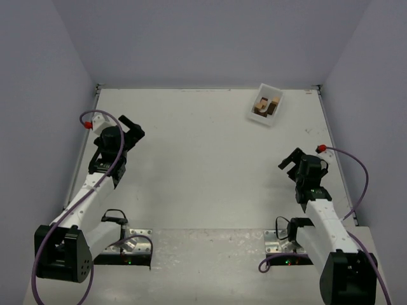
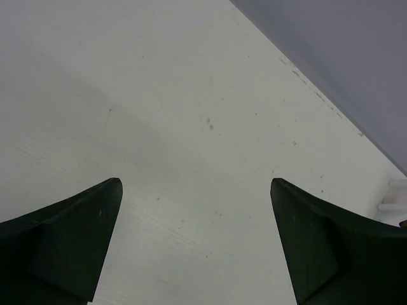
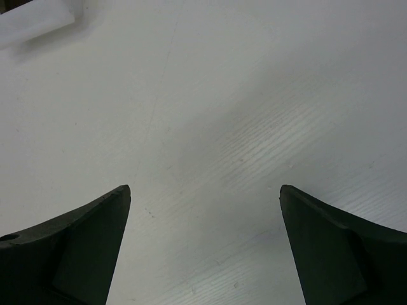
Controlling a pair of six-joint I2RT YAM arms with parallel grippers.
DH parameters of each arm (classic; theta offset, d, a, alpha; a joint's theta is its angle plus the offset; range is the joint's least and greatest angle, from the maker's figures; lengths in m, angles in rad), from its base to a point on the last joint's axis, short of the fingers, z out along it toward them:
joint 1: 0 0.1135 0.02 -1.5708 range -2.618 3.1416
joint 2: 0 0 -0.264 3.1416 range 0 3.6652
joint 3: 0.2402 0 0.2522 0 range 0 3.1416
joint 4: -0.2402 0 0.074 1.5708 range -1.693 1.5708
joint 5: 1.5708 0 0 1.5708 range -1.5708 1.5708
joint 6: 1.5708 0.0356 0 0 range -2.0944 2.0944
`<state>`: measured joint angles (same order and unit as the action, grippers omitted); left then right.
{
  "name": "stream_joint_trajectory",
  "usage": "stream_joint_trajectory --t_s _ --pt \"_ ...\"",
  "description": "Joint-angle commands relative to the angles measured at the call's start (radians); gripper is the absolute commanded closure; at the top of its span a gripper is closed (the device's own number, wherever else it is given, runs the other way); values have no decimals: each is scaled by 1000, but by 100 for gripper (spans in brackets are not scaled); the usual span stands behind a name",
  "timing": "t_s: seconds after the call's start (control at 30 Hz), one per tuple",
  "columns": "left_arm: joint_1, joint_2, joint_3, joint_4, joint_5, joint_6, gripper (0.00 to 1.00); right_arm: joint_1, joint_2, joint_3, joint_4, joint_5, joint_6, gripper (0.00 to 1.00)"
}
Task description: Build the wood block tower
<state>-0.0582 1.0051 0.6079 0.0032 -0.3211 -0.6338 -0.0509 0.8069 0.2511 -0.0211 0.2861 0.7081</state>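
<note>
Several tiny wooden blocks, dark brown and light tan, lie in a white plastic tray at the back right of the table. My left gripper is open and empty at the left side, far from the tray; the left wrist view shows its gripper over bare table. My right gripper is open and empty at the right side, in front of the tray; the right wrist view shows its gripper over bare table, with a corner of the tray at the top left.
The white table is walled by grey panels at the back and both sides. The back wall's foot shows in the left wrist view. Mounting plates and cables lie at the near edge by the arm bases.
</note>
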Motion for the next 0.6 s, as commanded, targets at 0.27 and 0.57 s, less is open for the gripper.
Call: stream_joint_trajectory --t_s 0.27,0.57 --pt "4 42 38 47 14 -1 0 -3 101 68 108 -36 -7 1" --pt "4 41 46 24 6 3 0 -3 637 732 -103 -190 -73 1"
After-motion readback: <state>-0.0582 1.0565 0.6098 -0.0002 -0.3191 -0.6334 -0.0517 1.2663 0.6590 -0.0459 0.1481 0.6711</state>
